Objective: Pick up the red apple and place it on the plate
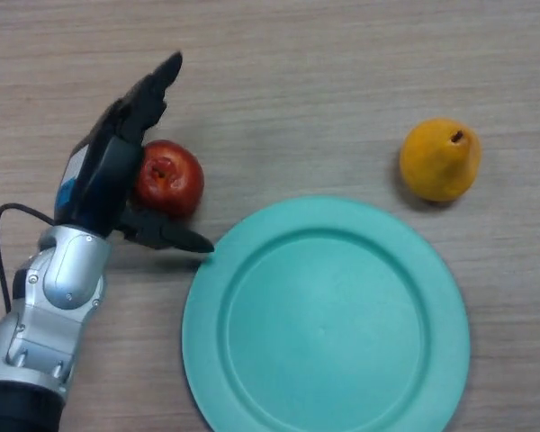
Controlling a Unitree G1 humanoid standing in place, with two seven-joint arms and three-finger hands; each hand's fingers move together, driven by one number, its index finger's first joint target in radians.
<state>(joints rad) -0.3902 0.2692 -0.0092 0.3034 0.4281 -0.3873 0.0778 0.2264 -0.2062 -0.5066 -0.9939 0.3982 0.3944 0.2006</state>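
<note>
Fingers (148, 99): we see them straight along the apple's left side, thumb (166, 236) below it; not yet closed, contact hard to judge.
Left hand (108, 175): spread wide, cupping the apple.
Apple (169, 178): red, on the tabletop (324, 81) just off the plate's upper-left rim; we judge it firm, smooth, moderately heavy, best held across its middle.
Plate (328, 315): teal, holding nothing.
Pear (439, 159): yellow, well apart.

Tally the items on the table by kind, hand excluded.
Apples: 1, the red apple, with the left hand against it
Pears: 1, the yellow pear
Plates: 1, the teal plate, nothing on it
Total: 3
</note>
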